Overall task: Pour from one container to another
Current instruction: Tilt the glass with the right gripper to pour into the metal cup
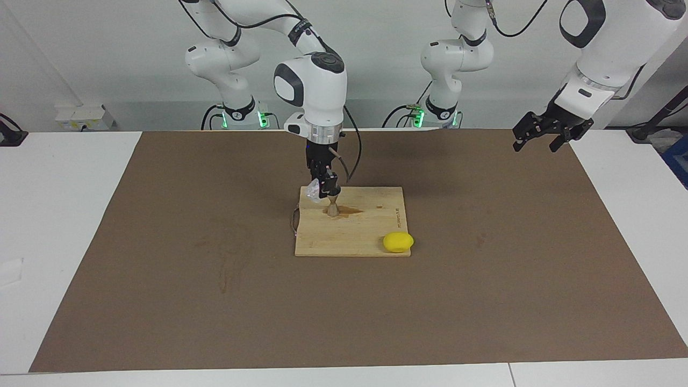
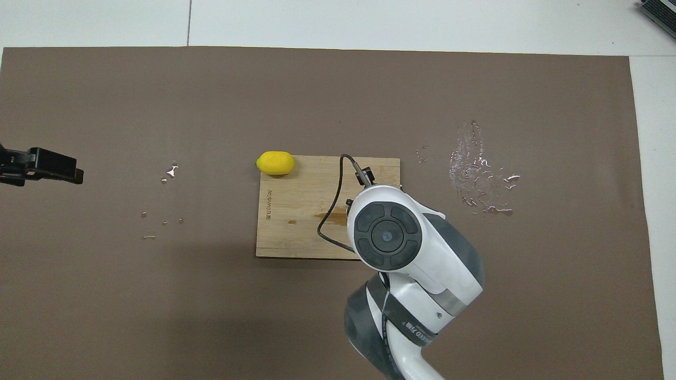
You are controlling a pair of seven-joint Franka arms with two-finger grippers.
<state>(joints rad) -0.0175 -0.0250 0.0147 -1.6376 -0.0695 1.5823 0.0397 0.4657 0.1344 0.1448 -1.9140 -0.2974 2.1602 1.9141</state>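
The silver hourglass jigger [image 1: 334, 207] stands on a wooden board [image 1: 371, 228], on the half nearer the robots. My right gripper [image 1: 324, 190] hangs straight down just over the jigger, shut on the small clear cup [image 1: 312, 191]. The cup is tipped on its side beside the jigger's rim. In the overhead view my right wrist [image 2: 388, 236] hides both the cup and the jigger. My left gripper [image 1: 535, 144] waits open in the air over the mat's corner at the left arm's end, and its tip [image 2: 55, 170] shows from above.
A yellow lemon [image 1: 398, 242] [image 2: 275, 162] lies at the board's [image 2: 296, 211] corner farthest from the robots. A brown stain [image 1: 350, 210] marks the board beside the jigger. Spilled drops [image 2: 478, 174] glisten on the brown mat toward the right arm's end.
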